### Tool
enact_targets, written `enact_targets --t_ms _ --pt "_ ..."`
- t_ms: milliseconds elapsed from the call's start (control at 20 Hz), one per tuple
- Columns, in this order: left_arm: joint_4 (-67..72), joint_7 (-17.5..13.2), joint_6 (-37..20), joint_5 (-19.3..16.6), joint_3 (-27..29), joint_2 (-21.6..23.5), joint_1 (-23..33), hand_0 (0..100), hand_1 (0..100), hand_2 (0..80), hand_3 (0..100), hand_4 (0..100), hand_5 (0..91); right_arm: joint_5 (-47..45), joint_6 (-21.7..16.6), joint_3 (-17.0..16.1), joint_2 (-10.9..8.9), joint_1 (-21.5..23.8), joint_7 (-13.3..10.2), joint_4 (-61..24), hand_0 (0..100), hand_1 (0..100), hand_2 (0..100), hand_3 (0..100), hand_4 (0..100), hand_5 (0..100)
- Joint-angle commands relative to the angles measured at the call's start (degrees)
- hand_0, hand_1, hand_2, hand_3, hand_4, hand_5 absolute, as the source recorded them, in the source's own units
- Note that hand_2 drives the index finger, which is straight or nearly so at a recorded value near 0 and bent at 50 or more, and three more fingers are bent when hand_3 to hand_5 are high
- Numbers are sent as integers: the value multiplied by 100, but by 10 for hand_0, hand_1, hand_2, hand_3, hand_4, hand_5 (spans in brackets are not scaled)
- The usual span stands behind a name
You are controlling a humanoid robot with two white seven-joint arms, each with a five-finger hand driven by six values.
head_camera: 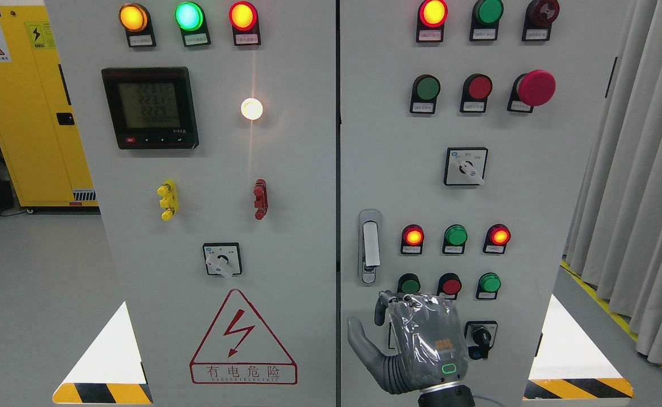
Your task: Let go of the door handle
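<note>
We see our right hand point(415, 339), grey and wrapped in clear plastic, raised before the pale grey cabinet door point(449, 169). Its fingers are loosely curled and hold nothing, the thumb spread to the left. It hangs just below the silver metal door handle point(370, 247), apart from it. The handle lies upright in its recess.

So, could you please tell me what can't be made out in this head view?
- Right hand: only its back shows, so its fingertips are hidden.
- Button label behind the hand: almost fully covered.
- Labels under the lamps: too small to read.
- Left arm: out of frame.
- Door handle: untouched.
</note>
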Motion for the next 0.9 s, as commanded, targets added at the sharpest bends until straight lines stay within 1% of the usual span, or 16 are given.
enact_targets --t_ms 0,200,301,501,651,852 --pt "0 2 -4 0 1 0 0 120 556 0 0 0 0 2 56 -24 125 -310 82 16 399 150 897 1000 1000 979" --pt "0 2 -4 0 1 0 0 120 556 0 0 0 0 54 214 -33 125 -565 91 192 398 162 911 1000 999 982" --pt "0 2 -4 0 1 0 0 120 556 0 0 0 0 54 284 -77 125 -635 91 245 386 190 915 1000 998 983" --pt "0 2 -4 0 1 0 0 120 556 0 0 0 0 63 293 -77 125 -689 91 254 357 269 915 1000 997 983" --pt "0 2 -4 0 1 0 0 120 556 0 0 0 0 63 302 -94 125 -706 91 263 338 353 912 1000 996 983" --pt "0 2 -4 0 1 0 0 120 556 0 0 0 0 37 399 -112 133 -803 91 342 335 385 908 1000 992 984"
